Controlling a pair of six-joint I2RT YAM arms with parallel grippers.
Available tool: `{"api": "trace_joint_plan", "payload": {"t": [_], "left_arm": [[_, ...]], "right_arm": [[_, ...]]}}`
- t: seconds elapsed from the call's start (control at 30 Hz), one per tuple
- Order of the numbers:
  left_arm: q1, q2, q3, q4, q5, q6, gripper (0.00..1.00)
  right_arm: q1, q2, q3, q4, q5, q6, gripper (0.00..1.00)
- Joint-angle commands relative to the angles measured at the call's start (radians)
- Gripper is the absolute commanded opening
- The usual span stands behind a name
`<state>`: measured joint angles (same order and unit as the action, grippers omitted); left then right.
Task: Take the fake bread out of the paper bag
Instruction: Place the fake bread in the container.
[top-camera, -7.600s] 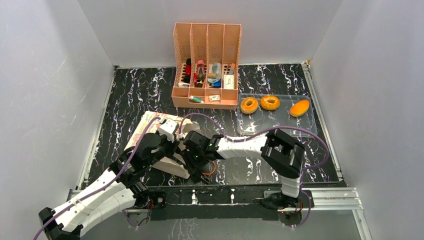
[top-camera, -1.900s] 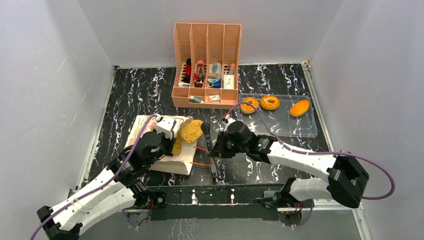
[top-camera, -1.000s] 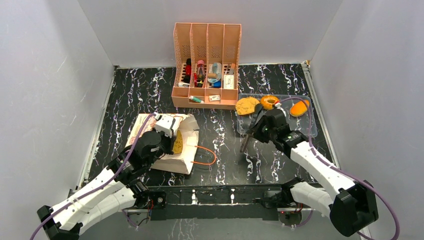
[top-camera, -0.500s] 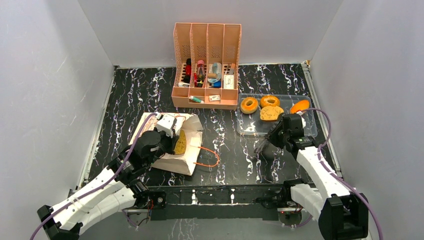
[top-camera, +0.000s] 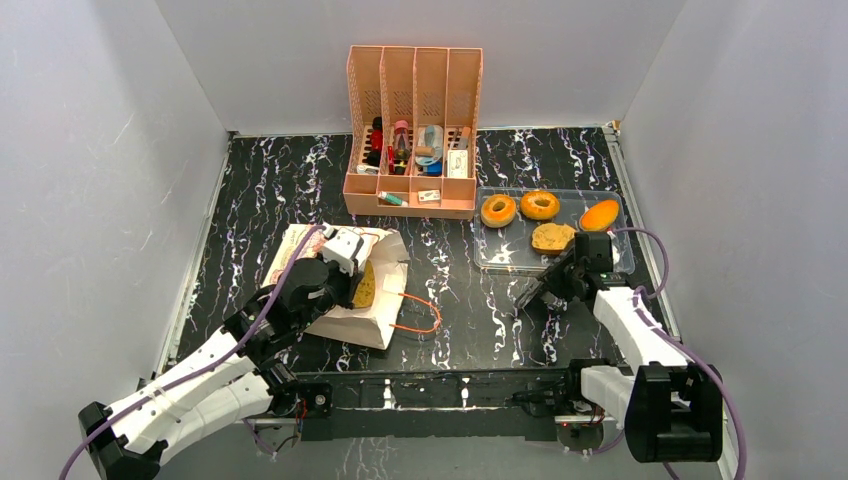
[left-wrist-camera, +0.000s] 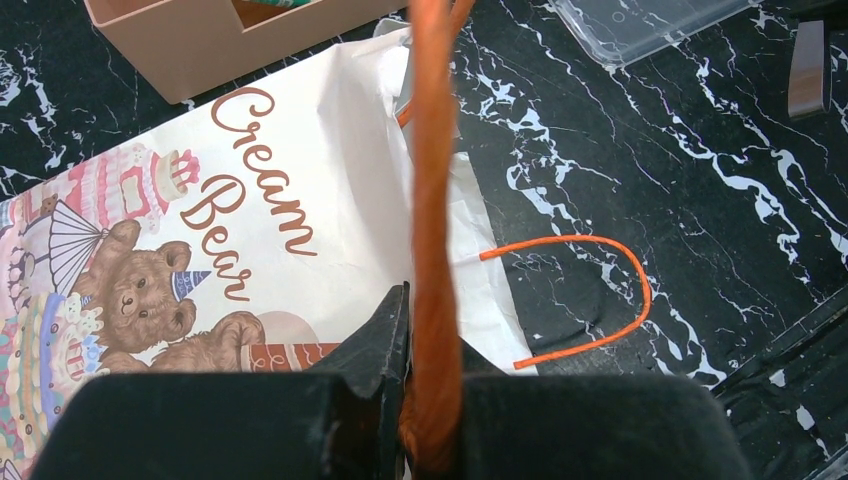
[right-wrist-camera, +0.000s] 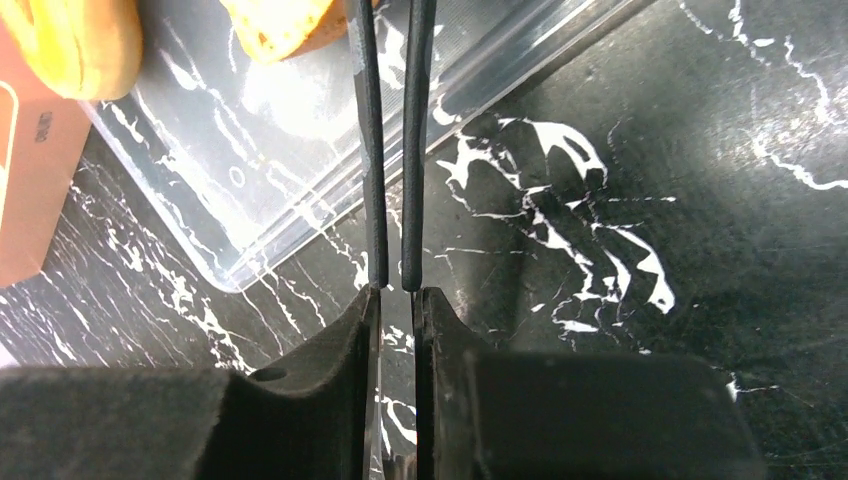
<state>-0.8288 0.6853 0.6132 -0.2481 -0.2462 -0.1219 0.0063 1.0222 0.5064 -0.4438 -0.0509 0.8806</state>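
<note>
Left gripper (left-wrist-camera: 432, 330) is clamped on the cord handle (left-wrist-camera: 432, 150) of the paper bag (top-camera: 385, 318), left of centre, with 1 toast slice (top-camera: 365, 285) in the bag mouth just beside it. Right gripper (right-wrist-camera: 392, 40), nearly shut on a pair of tongs, overhangs the clear tray (right-wrist-camera: 250, 150) edge, the other toast slice (right-wrist-camera: 285, 20) just upper left.

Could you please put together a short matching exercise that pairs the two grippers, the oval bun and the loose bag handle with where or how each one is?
Column one
1. left gripper
2. right gripper
3. oval bun
4. loose cord handle

Column two
A. lying on the black tabletop by the paper bag
B. nearly shut, tongs between the fingers
C. at the right end of the clear tray
D. shut on the bag's other orange cord

Pairs: 1-D, 2-B, 3-C, 4-A
</note>
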Motion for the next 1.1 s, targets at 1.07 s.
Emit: {"api": "trace_joint_plan", "payload": {"t": [1.07], "left_arm": [[-0.006, -0.06, 0.067, -0.016, 0.113, 0.051, 0.0]], "right_arm": [[-0.011, -0.313, 0.041, 0.014, -0.145, -0.079, 0.25]]}}
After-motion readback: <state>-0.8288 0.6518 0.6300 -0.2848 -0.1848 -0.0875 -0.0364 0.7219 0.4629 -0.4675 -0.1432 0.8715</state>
